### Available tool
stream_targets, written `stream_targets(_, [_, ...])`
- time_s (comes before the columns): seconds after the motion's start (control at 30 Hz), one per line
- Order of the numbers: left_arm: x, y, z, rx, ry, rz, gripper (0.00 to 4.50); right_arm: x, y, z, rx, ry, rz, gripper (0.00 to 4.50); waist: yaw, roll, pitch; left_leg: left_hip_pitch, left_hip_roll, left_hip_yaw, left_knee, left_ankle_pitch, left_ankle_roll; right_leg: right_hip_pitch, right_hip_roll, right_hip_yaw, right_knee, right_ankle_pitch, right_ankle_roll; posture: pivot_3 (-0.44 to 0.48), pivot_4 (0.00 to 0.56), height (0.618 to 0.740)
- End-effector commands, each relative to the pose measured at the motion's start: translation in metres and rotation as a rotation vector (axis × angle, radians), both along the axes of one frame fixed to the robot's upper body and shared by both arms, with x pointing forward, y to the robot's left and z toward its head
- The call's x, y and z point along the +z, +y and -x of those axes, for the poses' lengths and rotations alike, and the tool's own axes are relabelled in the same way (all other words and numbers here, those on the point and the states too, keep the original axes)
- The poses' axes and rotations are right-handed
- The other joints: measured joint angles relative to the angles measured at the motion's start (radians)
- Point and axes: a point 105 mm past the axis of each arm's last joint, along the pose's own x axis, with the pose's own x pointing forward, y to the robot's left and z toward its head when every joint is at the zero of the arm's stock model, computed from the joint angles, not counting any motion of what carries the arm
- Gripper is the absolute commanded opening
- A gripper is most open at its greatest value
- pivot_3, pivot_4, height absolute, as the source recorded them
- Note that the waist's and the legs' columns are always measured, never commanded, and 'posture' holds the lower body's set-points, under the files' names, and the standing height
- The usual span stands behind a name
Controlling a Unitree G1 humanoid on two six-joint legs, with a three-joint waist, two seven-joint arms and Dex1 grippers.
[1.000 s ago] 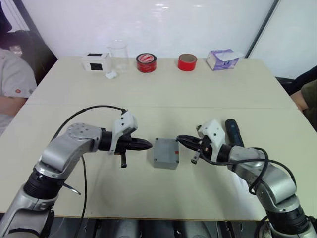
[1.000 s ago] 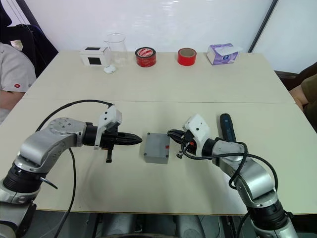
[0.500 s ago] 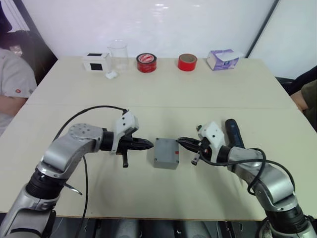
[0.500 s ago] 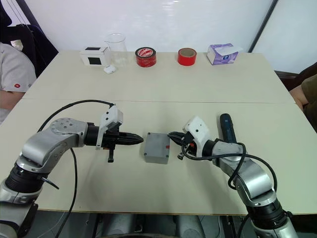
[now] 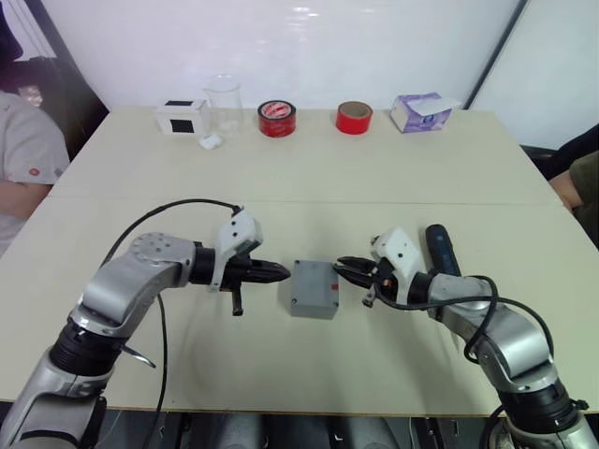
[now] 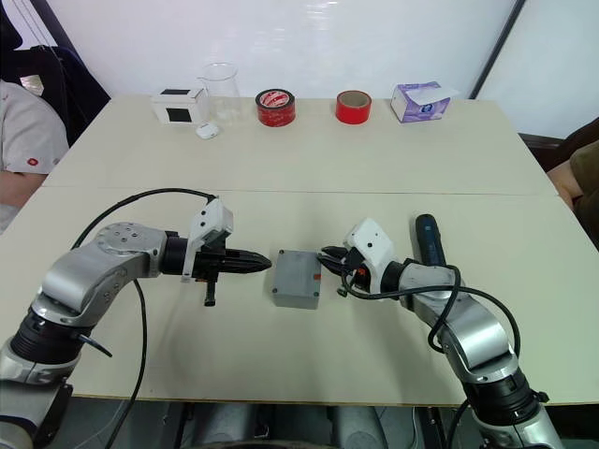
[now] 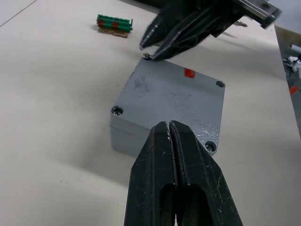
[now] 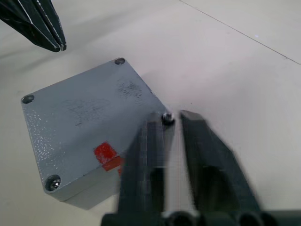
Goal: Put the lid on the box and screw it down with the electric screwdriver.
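Moved: my right gripper [image 8: 170, 123] edged lower beside the box [image 5: 314, 289], fingers slightly parted, empty.
Left gripper [image 7: 170, 136]: closed, empty.
Progress: lid [image 7: 174, 96] on; screwdriver [image 5: 441, 249] untouched.

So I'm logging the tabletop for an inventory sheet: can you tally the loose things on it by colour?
Red: 2, the printed tape roll and the plain tape roll
Grey: 1, the box with the lid on it
White: 2, the white box, the small white lump
Clear: 1, the beaker
Purple: 1, the tissue box
Black: 1, the electric screwdriver
Green: 1, the terminal block
Total: 9
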Motion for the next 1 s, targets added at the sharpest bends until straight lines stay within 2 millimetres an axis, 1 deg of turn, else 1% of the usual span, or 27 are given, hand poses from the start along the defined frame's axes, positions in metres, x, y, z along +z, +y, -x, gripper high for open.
stream_targets(0.03, [0.013,-0.003,-0.001,-0.015,-0.054,0.023,0.0,0.012,-0.003,-0.001,0.005,-0.042,0.008,2.29,0.0,0.0,0.0,0.0,0.0,0.0,0.0,0.0,0.0,0.0,0.0,0.0,0.0,0.0,0.0,0.0,0.15,0.74])
stream_targets(0.07, [0.015,-0.003,-0.002,-0.014,-0.056,0.034,0.0,0.014,-0.004,-0.001,0.004,-0.043,0.011,2.84,0.0,0.0,0.0,0.0,0.0,0.0,0.0,0.0,0.0,0.0,0.0,0.0,0.0,0.0,0.0,0.0,0.15,0.74])
stream_targets(0.13, [0.019,-0.003,-0.003,-0.015,-0.061,0.043,0.0,0.017,-0.006,0.0,0.007,-0.043,0.014,3.72,0.001,0.0,0.0,0.0,0.0,0.0,0.0,0.0,0.0,0.0,0.0,0.0,0.0,0.0,0.0,0.0,0.15,0.74])
stream_targets(0.2, [0.019,-0.004,-0.003,-0.017,-0.065,0.043,0.0,0.019,-0.008,0.001,0.009,-0.043,0.014,4.19,0.001,0.0,0.0,0.0,0.0,0.0,0.0,0.0,0.0,0.0,0.0,0.0,0.0,0.0,0.0,0.0,0.15,0.74])
stream_targets(0.23, [0.029,-0.008,-0.003,-0.035,-0.073,0.082,0.0,0.033,-0.015,0.0,-0.014,-0.039,-0.021,4.45,0.0,0.0,0.0,0.0,0.0,0.0,0.0,0.0,0.0,0.0,0.0,0.0,0.0,0.0,0.0,0.0,0.15,0.74])
stream_targets(0.27, [0.036,-0.011,-0.003,-0.049,-0.079,0.111,0.0,0.042,-0.019,0.0,-0.029,-0.035,-0.047,4.45,0.001,0.0,0.0,0.0,0.0,0.0,0.0,0.0,0.0,0.0,0.0,0.0,0.0,0.0,0.0,0.0,0.15,0.74])
stream_targets(0.3, [0.046,-0.016,-0.002,-0.074,-0.091,0.143,0.0,0.059,-0.029,-0.003,-0.061,-0.032,-0.083,4.45,0.002,0.0,0.0,0.0,0.0,0.0,0.0,0.0,0.0,0.0,0.0,0.0,0.0,0.0,0.0,0.0,0.15,0.74])
stream_targets(0.33, [0.051,-0.02,-0.001,-0.107,-0.103,0.148,0.0,0.072,-0.041,-0.006,-0.097,-0.005,-0.094,4.45,0.002,0.0,0.0,-0.001,0.0,0.0,0.001,0.0,0.0,0.0,0.0,0.0,0.0,0.0,0.0,0.0,0.15,0.74])
stream_targets(0.4, [0.051,-0.024,0.0,-0.156,-0.112,0.129,0.0,0.084,-0.061,-0.01,-0.165,0.107,-0.097,4.45,0.001,0.001,0.0,-0.001,0.0,0.0,0.001,0.0,0.0,0.0,-0.001,0.0,0.0,0.0,0.0,0.0,0.15,0.74])
stream_targets(0.47, [0.047,-0.028,0.0,-0.183,-0.12,0.112,0.0,0.089,-0.072,-0.006,-0.174,0.251,-0.137,4.45,0.0,0.0,0.0,0.001,0.0,0.0,0.001,0.0,0.0,0.001,0.0,0.0,0.0,0.0,0.0,0.0,0.15,0.74])
stream_targets(0.5, [0.046,-0.03,0.0,-0.195,-0.128,0.105,0.0,0.091,-0.079,-0.005,-0.196,0.287,-0.135,4.45,0.0,0.0,0.0,0.001,0.0,0.0,0.0,0.0,0.0,0.001,0.0,0.0,0.0,0.0,0.0,0.0,0.15,0.74])
stream_targets(0.57, [0.046,-0.036,0.003,-0.224,-0.152,0.096,0.0,0.089,-0.102,-0.008,-0.319,0.367,-0.095,4.45,0.001,0.0,0.0,0.002,0.0,0.0,-0.001,0.0,0.001,0.002,0.0,-0.002,-0.001,0.0,0.0,0.0,0.15,0.74])
stream_targets(0.63, [0.045,-0.042,0.007,-0.253,-0.173,0.096,0.0,0.082,-0.124,-0.006,-0.417,0.434,0.001,4.45,0.002,0.001,0.0,0.001,0.0,0.0,-0.001,0.0,0.001,0.002,0.0,-0.002,-0.001,0.0,0.0,0.0,0.15,0.74])
stream_targets(0.7, [0.045,-0.049,0.013,-0.277,-0.185,0.108,0.0,0.073,-0.14,-0.002,-0.486,0.492,0.087,4.45,0.0,0.001,0.001,-0.001,0.0,0.0,-0.001,0.0,0.001,0.0,-0.001,-0.002,-0.001,0.0,0.0,0.0,0.15,0.74])
stream_targets(0.77, [0.042,-0.055,0.019,-0.3,-0.188,0.12,0.0,0.06,-0.155,-0.003,-0.563,0.556,0.131,4.45,-0.003,0.001,0.0,-0.001,0.0,0.0,-0.001,0.0,0.001,0.0,-0.001,-0.001,-0.002,0.0,0.0,0.0,0.15,0.74])
stream_targets(0.87, [0.038,-0.061,0.025,-0.3,-0.188,0.132,0.0,0.043,-0.166,0.0,-0.613,0.648,0.167,4.45,-0.004,0.001,0.0,0.0,0.0,0.001,-0.001,0.0,0.001,0.0,0.0,0.001,-0.002,0.0,0.0,0.0,0.15,0.74])
stream_targets(1.0, [0.038,-0.065,0.031,-0.286,-0.182,0.158,0.0,0.037,-0.168,0.002,-0.599,0.733,0.178,4.45,-0.003,0.001,0.0,-0.001,0.0,0.001,-0.001,0.0,0.001,-0.001,0.0,0.001,-0.001,0.0,0.0,0.0,0.15,0.74])
